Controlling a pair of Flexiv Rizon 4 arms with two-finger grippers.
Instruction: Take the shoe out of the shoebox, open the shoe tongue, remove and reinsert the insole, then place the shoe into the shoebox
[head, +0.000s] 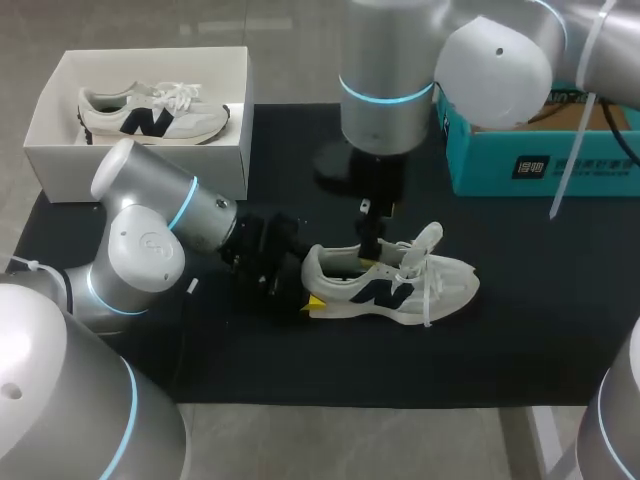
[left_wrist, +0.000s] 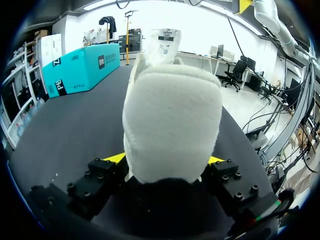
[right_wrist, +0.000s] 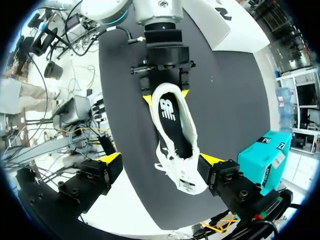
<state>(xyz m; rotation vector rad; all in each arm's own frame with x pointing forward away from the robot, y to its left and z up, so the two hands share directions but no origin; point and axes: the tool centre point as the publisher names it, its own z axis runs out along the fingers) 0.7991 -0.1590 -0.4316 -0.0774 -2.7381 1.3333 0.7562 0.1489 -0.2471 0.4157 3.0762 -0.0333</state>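
**A:** How many shoes are you seeing?

**B:** I'm counting two. One shoe (head: 390, 285) is lying on its sole on the bench (head: 520, 310), toe pointing to my right. A second shoe (head: 150, 112) is sitting inside the shoebox (head: 60, 150) at the far left.

**A:** And boxes?

**B:** Two again. The white shoebox is standing open, and a teal box (head: 500, 170) is sitting at the far right, well apart from it.

**A:** What are the hands doing?

**B:** My left hand (left_wrist: 165, 161) is gripping the shoe by the heel, one yellow tip pressing each side. My right hand (right_wrist: 160, 159) is hanging above the shoe's front half with its fingers spread wide. One tip is sitting just beside the shoe and the other is well apart from it, so it's holding nothing.

**A:** Any writing?

**B:** I'm seeing a dark mark on the side of each shoe. The dark insole (right_wrist: 170, 120) is lying inside the shoe on the bench and showing a white logo. The tongue (right_wrist: 189, 184) is standing up and showing a printed label too small for me to read. The teal box is carrying white print on its side.
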